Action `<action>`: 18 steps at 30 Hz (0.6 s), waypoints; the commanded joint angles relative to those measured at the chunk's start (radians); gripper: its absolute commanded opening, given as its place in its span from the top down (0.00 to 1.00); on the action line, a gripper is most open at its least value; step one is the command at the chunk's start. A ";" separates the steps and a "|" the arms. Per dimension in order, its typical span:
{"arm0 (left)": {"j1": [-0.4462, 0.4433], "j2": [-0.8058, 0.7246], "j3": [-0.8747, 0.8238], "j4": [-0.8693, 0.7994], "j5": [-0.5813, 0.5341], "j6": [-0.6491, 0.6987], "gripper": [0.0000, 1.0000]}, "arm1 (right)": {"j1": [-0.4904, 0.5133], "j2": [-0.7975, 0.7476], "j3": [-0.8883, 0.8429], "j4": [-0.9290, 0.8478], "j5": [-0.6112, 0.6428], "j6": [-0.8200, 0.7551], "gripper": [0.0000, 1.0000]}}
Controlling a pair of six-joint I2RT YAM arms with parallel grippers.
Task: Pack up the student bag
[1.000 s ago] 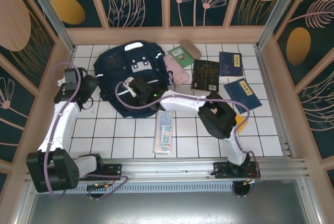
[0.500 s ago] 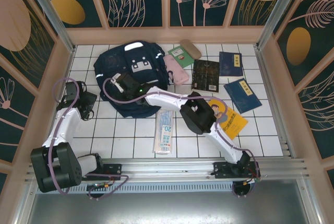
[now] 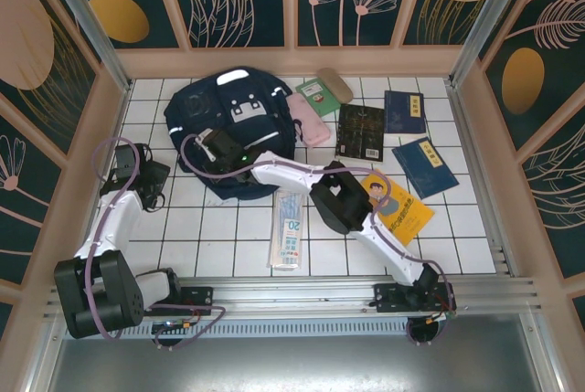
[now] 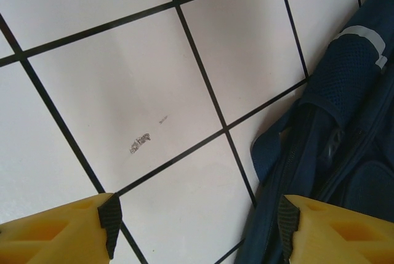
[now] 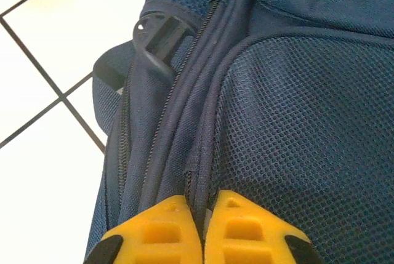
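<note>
White arm links (image 3: 111, 220), black joints (image 3: 335, 202), purple cables (image 3: 137, 165), yellow fingers (image 5: 157, 233) with black pads (image 4: 109, 221)

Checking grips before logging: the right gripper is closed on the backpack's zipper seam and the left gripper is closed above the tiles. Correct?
Not quite: the left gripper is open, its jaws wide apart in the left wrist view. The rest holds.

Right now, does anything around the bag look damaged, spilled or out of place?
Nothing looks spilled or damaged. The only blemish is a small grey scuff on the white tile beside the student bag. The right hand is pinched shut on the bag's zipper seam.
</note>
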 commanded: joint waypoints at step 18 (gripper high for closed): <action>0.007 0.035 -0.048 0.221 0.315 0.147 0.34 | -0.197 -0.296 -0.077 0.023 -0.505 0.125 1.00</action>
